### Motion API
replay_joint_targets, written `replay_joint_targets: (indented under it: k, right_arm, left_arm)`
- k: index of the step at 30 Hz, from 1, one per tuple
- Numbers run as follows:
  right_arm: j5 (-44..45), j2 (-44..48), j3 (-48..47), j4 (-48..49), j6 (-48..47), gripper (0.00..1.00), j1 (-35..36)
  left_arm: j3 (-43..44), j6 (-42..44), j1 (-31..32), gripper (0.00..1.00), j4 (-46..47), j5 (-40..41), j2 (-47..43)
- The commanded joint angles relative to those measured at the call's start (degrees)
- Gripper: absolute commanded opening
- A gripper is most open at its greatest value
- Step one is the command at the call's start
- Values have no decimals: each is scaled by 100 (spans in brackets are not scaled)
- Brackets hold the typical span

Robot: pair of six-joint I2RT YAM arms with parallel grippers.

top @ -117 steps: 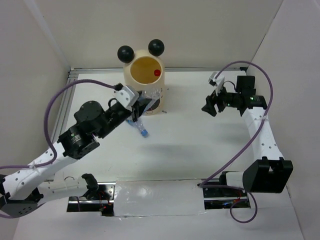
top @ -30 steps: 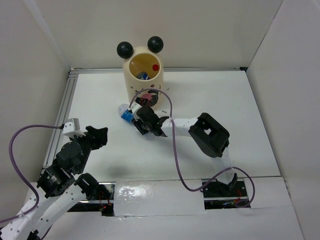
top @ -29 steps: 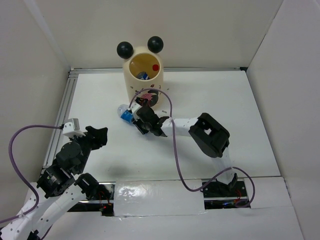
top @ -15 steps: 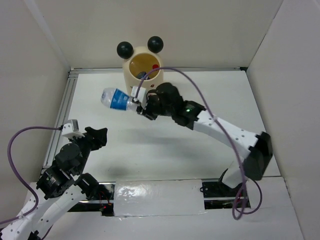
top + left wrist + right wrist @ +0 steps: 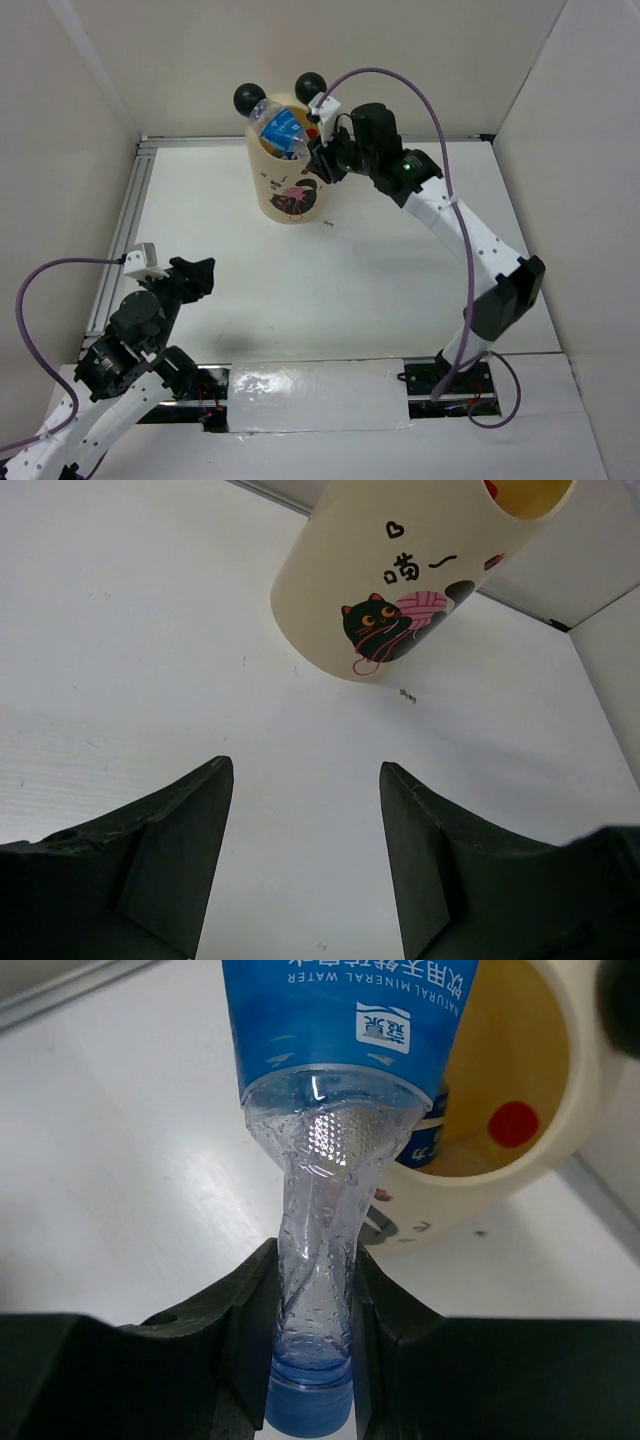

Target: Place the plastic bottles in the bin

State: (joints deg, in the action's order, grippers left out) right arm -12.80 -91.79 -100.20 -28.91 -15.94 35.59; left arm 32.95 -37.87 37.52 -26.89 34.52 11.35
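My right tool is clamped on the neck of the blue-label bottle, which hangs tilted above the rim of the bin. I think I should bring its base more over the opening before I let go, or it may catch the rim. This arm reaches far forward. My left tool stands apart, empty, well above the surface.

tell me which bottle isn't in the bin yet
The clear blue-labelled bottle pinched by its neck in the right claw, tilted over the bin's rim; the other already lies inside.
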Motion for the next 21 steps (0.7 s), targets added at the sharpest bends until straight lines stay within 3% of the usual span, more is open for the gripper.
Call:
replay_joint_targets:
  k: [1, 11, 21]
  right_arm:
    - [-1240, -330, -684, -502, 1294, 5, -438]
    - [-2920, -752, -764, -459, 2816, 5, -1081]
    - [-2992, -806, -641, -801, 3176, 5, -1080]
  left_arm:
    - [19, 7, -8, 72, 325, -51, -63]
    - [-34, 7, -8, 72, 273, -112, -116]
    - [-34, 60, -8, 72, 273, -279, -116]
